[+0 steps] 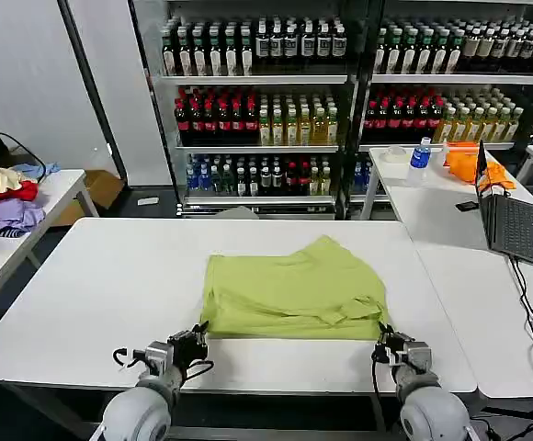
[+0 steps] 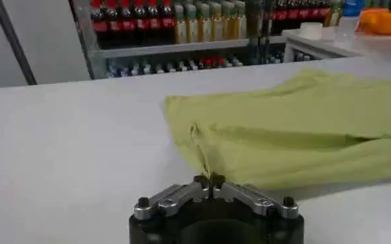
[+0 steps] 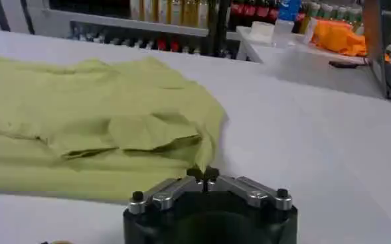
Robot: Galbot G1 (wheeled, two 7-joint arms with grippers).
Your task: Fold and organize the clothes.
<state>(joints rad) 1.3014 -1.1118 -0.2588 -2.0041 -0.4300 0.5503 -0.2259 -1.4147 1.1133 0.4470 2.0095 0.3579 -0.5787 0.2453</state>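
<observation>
- The T-shirt (image 1: 289, 291) lay folded into a rough block on the white desk (image 1: 92, 285), a little right of the middle and close to the near edge.
- Its near hem ran almost straight along the desk, while the far side rose to a soft peak.
- A crumpled sleeve or flap sat on top toward the right near corner, and the cloth showed creases across the upper layer.
- The left gripper (image 1: 196, 336) sat low at the near left corner of the shirt, its fingers pressed together.
- In the left wrist view the left gripper's (image 2: 210, 180) tips met at the shirt's (image 2: 295, 132) hem; whether any cloth was pinched between them could not be told.
- The right gripper (image 1: 386, 342) sat at the near right corner of the shirt, fingers likewise closed tight.
- In the right wrist view the right gripper's (image 3: 202, 174) tips met just at the shirt's (image 3: 82, 113) near edge, and a grip on the fabric could not be confirmed.
- A second desk (image 1: 450, 220) stood to the right, carrying an open laptop (image 1: 515, 220), a water bottle (image 1: 420, 157) and an orange cloth (image 1: 476, 167).
- A heap of garments (image 1: 5, 197) lay on a side desk at the far left.
- Shelves of drink bottles (image 1: 257, 110) lined the back wall.
</observation>
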